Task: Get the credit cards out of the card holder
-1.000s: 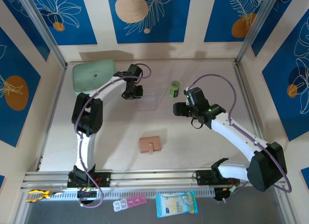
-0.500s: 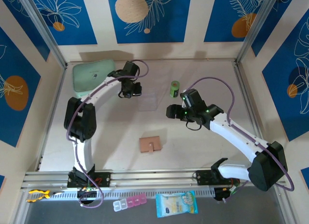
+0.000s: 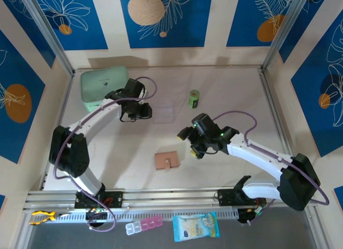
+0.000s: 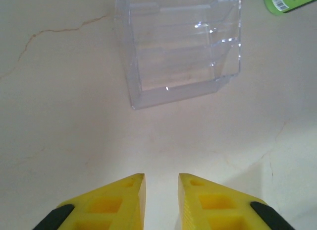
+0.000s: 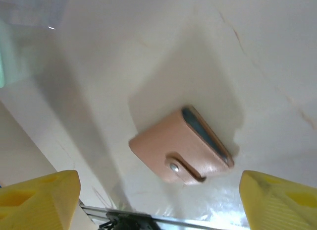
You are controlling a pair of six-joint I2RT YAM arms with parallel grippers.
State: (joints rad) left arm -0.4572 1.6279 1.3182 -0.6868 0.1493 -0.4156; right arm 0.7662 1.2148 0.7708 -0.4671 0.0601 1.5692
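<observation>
Starting at the far left, what do you have?

You have a mint-green case [image 3: 103,83] in the back left corner of the table [image 3: 128,152]. Your left gripper [image 3: 146,110] is just to its right. In the wrist view its yellow fingers [image 4: 114,200] stand only a narrow slit apart and hold nothing.

And ahead of it?

A clear plastic box [image 4: 181,46] lies on the table in front of those fingers, apart from them. Right of the box, a green cylinder [image 3: 194,99] stands near the back.

Where is the card holder?

Your card holder [image 3: 168,161] lies flat near the front, about midway across and well apart from the box. It is folded shut with the snap tab [image 5: 185,170] fastened. A dark edge [image 5: 208,136] shows along its open side, but you cannot tell whether that is the credit cards.

And the right side?

Your right gripper [image 3: 188,143] hangs just up and right of the card holder, apart from it. Its jaws are spread wide and grip nothing. In the wrist view the card holder lies on the table beyond the two yellow fingertips [image 5: 42,198].
</observation>
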